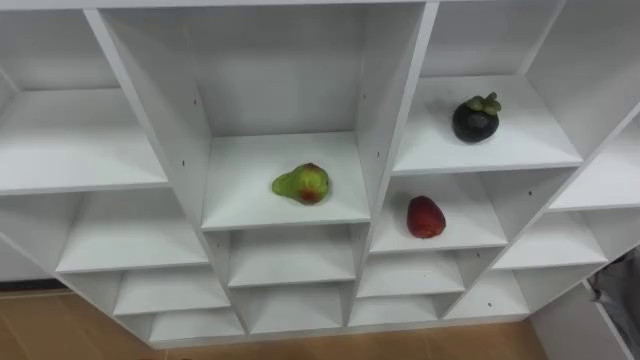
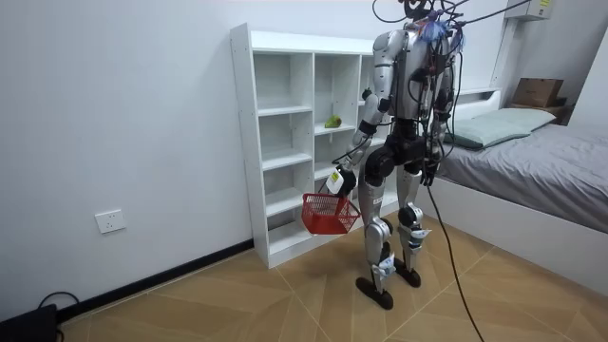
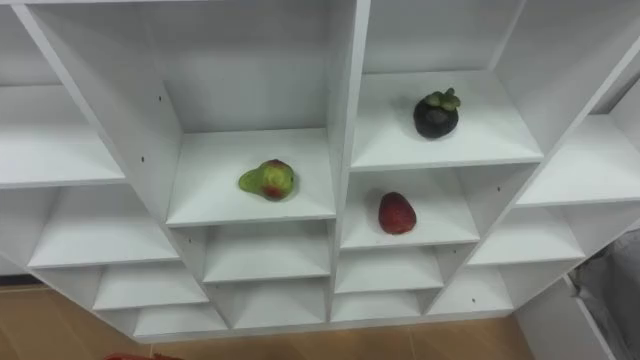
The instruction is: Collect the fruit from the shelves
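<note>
Stance: I have the robot upright on the wood floor, squarely before the white closet [image 1: 393, 120]. The bed [image 2: 551, 157] lies behind it at the room view's right.

Left hand [image 2: 337, 180]: low beside the thigh, closed on the handle of the red basket [image 2: 331, 214], which dangles level with the closet's lower shelves. I cannot read the basket's contents from here.

Right hand [image 2: 428, 175]: down at the hip on the far side. I cannot tell how its fingers are set.

Fruit, all on shelf boards, no hand near any:
- Red fruit [image 1: 426, 216] (apple-like; I won't commit). It is in the column right of centre, about the middle of its board.
- Pear [image 1: 302, 184], green with a red blush. It is in the centre column, one board higher, lying on its side right of the board's middle and close to the front edge.
- Mangosteen [image 1: 476, 119]. It is on the board directly above the red fruit, about midway across and set back from the front edge.

Step in hand, as I judge it: lined up before the closet, first pick not yet begun.

Next move, my reading: the free right hand does the reaching, and the pear looks the easiest start because it sits near a front edge. That calls for raising the arm and having the fingers wide on approach. The hand should enter straight between the compartment's side walls and close round the pear's body. It lies on its side and may roll toward the back wall if nudged. The drop then needs the basket brought up or the fruit carried down to it.
</note>
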Tool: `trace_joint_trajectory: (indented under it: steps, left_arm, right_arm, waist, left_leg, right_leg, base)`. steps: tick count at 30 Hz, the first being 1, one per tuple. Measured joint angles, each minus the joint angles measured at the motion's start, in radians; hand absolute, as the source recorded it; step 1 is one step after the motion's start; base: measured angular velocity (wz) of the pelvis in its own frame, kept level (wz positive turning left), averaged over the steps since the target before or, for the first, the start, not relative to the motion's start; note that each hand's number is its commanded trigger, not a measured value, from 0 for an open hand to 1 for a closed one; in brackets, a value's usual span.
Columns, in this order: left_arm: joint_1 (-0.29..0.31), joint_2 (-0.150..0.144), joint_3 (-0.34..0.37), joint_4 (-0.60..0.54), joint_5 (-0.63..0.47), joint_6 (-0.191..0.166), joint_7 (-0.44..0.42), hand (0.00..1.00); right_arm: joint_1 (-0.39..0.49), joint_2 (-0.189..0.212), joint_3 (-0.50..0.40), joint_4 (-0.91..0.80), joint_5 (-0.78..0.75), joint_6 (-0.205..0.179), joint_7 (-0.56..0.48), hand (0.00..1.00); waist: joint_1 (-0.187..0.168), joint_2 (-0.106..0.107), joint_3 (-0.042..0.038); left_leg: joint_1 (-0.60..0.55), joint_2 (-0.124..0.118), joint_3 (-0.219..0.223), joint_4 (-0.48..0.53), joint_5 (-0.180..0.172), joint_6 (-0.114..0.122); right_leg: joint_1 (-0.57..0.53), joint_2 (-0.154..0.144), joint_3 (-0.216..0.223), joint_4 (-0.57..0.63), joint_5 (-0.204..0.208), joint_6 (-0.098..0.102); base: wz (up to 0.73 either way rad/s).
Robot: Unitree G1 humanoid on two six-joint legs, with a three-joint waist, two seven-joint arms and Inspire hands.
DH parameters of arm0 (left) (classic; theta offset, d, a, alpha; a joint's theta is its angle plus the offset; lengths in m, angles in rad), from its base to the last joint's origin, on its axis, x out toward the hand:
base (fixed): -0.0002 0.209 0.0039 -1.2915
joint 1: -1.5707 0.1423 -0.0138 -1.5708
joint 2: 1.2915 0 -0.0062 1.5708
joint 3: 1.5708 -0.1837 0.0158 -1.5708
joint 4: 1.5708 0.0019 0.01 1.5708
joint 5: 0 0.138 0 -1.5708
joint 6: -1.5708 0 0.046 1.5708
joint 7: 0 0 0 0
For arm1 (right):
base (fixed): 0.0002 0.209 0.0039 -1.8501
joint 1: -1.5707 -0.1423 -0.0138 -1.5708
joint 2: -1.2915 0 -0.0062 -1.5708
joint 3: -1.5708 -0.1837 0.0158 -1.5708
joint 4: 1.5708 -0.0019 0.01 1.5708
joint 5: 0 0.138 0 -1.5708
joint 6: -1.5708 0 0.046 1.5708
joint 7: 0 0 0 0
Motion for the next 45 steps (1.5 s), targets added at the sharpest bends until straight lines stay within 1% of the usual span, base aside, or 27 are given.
trace_joint_trajectory:
  steps: [4, 8, 16, 28, 33, 37, 41, 43, 45]
  left_arm:
    - [0.0, -0.001, 0.0, 0.0, 0.001, 0.0, 0.002, 1.0]
    - [0.001, -0.001, 0.0, 0.0, 0.0, 0.0, 0.005, 1.0]
    - [0.001, 0.0, 0.0, 0.0, -0.001, 0.0, 0.012, 1.0]
    - [0.002, 0.0, 0.001, 0.001, 0.0, -0.006, 0.013, 1.0]
    - [0.002, 0.0, 0.008, 0.0, 0.0, -0.008, 0.013, 1.0]
    - [0.001, 0.0, 0.008, 0.0, 0.0, -0.02, 0.013, 1.0]
    - [-0.002, 0.001, 0.007, 0.001, -0.001, -0.025, 0.012, 1.0]
    - [-0.002, 0.002, 0.007, 0.002, -0.001, -0.026, 0.012, 1.0]
    - [-0.003, 0.004, 0.007, 0.001, -0.001, -0.035, 0.012, 1.0]
  right_arm:
    - [0.002, 0.0, -0.003, -0.001, -0.009, -0.001, 0.0, 0.0]
    - [0.0, -0.002, -0.003, -0.004, -0.082, -0.001, -0.012, 0.0]
    - [-0.008, -0.002, -0.004, -0.004, -0.154, -0.001, -0.022, 0.0]
    - [0.008, -0.002, -0.003, 0.008, -0.172, 0.001, -0.062, 0.0]
    - [0.015, -0.002, -0.004, 0.003, -0.191, 0.001, -0.091, 0.0]
    - [0.016, -0.002, -0.004, -0.004, -0.192, 0.0, -0.101, 0.0]
    - [0.021, 0.0, -0.029, -0.038, -0.186, -0.003, -0.136, 0.0]
    - [0.025, 0.0, -0.04, -0.085, -0.16, -0.01, -0.156, 0.0]
    - [0.034, 0.003, -0.054, -0.13, -0.14, -0.04, -0.181, 0.0]
  waist:
    - [-0.002, 0.001, -0.0003]
    - [-0.002, 0.001, -0.0002]
    - [-0.003, 0.002, -0.0007]
    - [-0.002, 0.01, 0.0013]
    - [-0.002, 0.011, 0.0038]
    - [-0.001, 0.011, 0.0037]
    - [0.0, 0.01, 0.0011]
    - [-0.002, 0.011, 0.0018]
    - [-0.005, 0.007, -0.0002]
  left_leg:
    - [0.004, 0.0, -0.001, 0.0, 0.0, 0.0]
    - [0.003, 0.0, -0.001, 0.0, 0.0, 0.0]
    - [0.007, 0.0, -0.001, 0.0, 0.0, 0.0]
    - [0.009, 0.0, -0.001, 0.0, 0.0, 0.0]
    - [0.008, 0.0, 0.0, 0.0, 0.0, 0.0]
    - [0.009, 0.0, 0.001, 0.0, 0.0, 0.0]
    - [0.008, 0.001, 0.015, 0.0, 0.0, 0.0]
    - [0.005, 0.002, 0.023, 0.001, 0.0, 0.0]
    - [0.006, 0.002, 0.028, 0.001, 0.0, 0.0]
  right_leg:
    - [0.003, 0.0, -0.001, 0.0, 0.0, 0.0]
    - [0.002, 0.0, 0.0, 0.002, 0.0, 0.0]
    - [0.004, 0.0, 0.001, 0.003, 0.0, 0.0]
    - [0.006, 0.0, 0.003, 0.006, 0.0, 0.0]
    - [0.003, 0.0, 0.004, 0.007, 0.0, 0.0]
    - [0.001, 0.0, 0.005, 0.01, 0.0, 0.0]
    - [-0.012, 0.0, 0.017, 0.015, 0.0, 0.0]
    - [-0.02, 0.001, 0.022, 0.017, 0.001, 0.0]
    - [-0.021, 0.001, 0.026, 0.017, 0.001, 0.0]
  base:
    - [0.0]
    - [0.0]
    - [0.0]
    - [0.0]
    - [0.0]
    - [-0.01]
    - [-0.11]
    - [-0.14]
    - [-0.04]
